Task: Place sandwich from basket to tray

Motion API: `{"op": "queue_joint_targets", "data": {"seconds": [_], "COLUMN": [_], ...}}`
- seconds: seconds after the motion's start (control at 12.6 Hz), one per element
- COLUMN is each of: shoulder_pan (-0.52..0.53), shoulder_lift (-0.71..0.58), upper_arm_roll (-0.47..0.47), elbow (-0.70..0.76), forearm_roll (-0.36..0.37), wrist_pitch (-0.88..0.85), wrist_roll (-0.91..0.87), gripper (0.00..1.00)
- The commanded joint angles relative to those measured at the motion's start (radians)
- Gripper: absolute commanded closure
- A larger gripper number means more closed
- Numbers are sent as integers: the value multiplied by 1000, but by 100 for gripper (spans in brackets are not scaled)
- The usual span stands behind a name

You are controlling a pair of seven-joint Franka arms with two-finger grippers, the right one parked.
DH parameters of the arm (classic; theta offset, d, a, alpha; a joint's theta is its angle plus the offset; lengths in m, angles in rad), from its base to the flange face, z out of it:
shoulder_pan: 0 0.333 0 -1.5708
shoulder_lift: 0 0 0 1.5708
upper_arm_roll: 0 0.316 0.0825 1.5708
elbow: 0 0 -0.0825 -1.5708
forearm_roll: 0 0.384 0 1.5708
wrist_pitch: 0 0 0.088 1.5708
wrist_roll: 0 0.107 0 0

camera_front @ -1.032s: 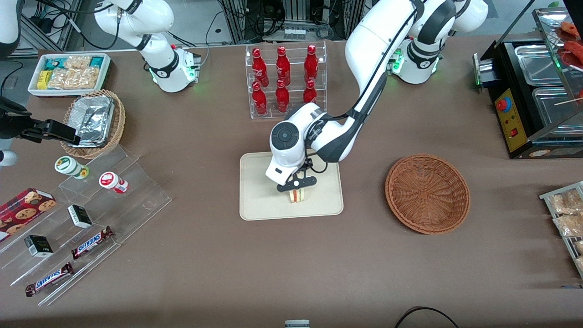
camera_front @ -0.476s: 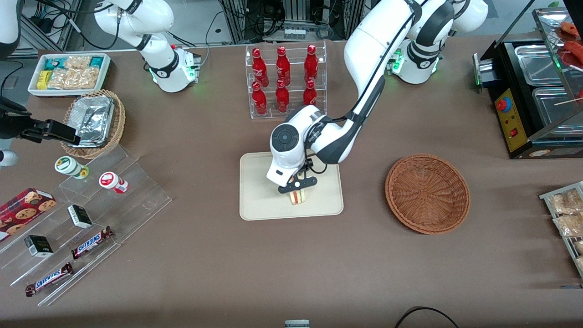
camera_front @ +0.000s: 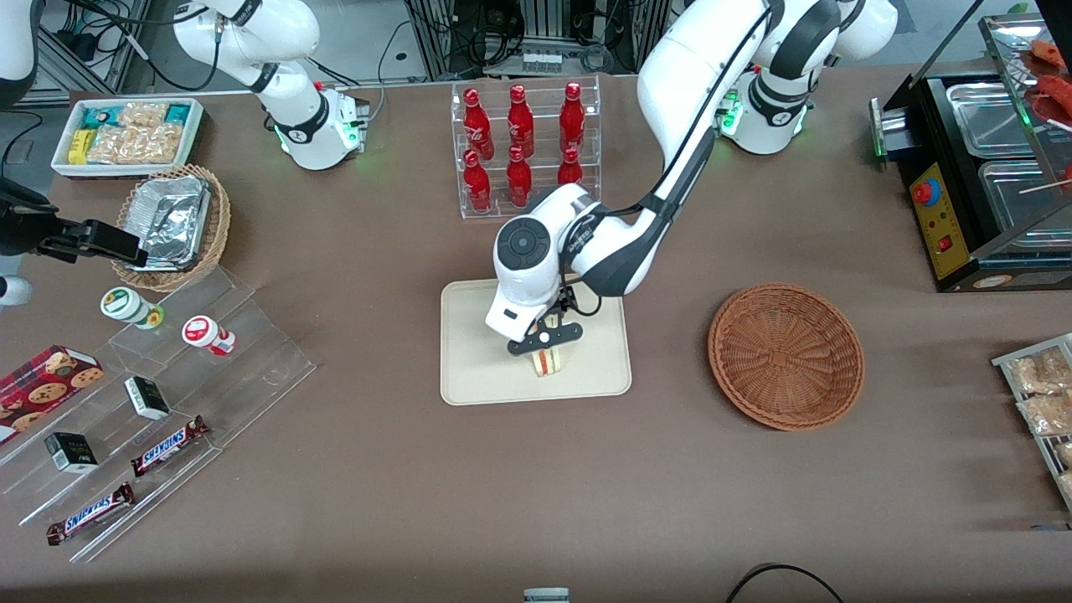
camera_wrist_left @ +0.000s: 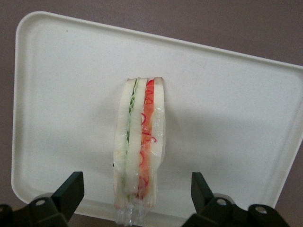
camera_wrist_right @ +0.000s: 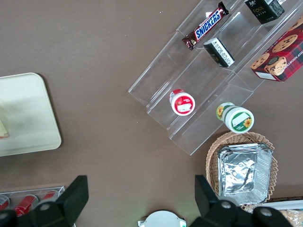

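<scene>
On the tray [camera_front: 477, 352]: sandwich [camera_wrist_left: 139, 151], standing on edge near the middle
Gripper [camera_wrist_left: 137, 196]: above the sandwich; fingers spread wide, apparently clear of it
Basket [camera_front: 785, 356]: toward the working arm's end

sandwich [camera_wrist_left: 139, 146] on tray [camera_wrist_left: 227, 104] — gripper [camera_wrist_left: 137, 194] spread above

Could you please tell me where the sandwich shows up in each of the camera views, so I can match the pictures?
Front view: the sandwich stands on the tray, just under the open claw.
Left wrist view: the sandwich stands on its edge on the tray, between the claw's fingers without touching them.
Right wrist view: only a sliver at the picture's edge, on the tray.
Shared landmark: the tray.
</scene>
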Motion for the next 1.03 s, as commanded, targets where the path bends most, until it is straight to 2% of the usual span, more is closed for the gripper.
{"op": "queue_joint_targets", "data": {"seconds": [0.0,0.24,0.48,0.95], "shoulder_pan": [0,35,161,344], "shoulder_lift": [-61,-137,-222,-338], "upper_arm_roll": [10,15,12,12], "elbow": [-8,-11,-37,-135], "forearm_roll": [4,4,-6,-29], "wrist_pitch": [-81,-185,-260,-308], "wrist_roll": [60,197,256,548], "gripper": [0,0,0,0]}}
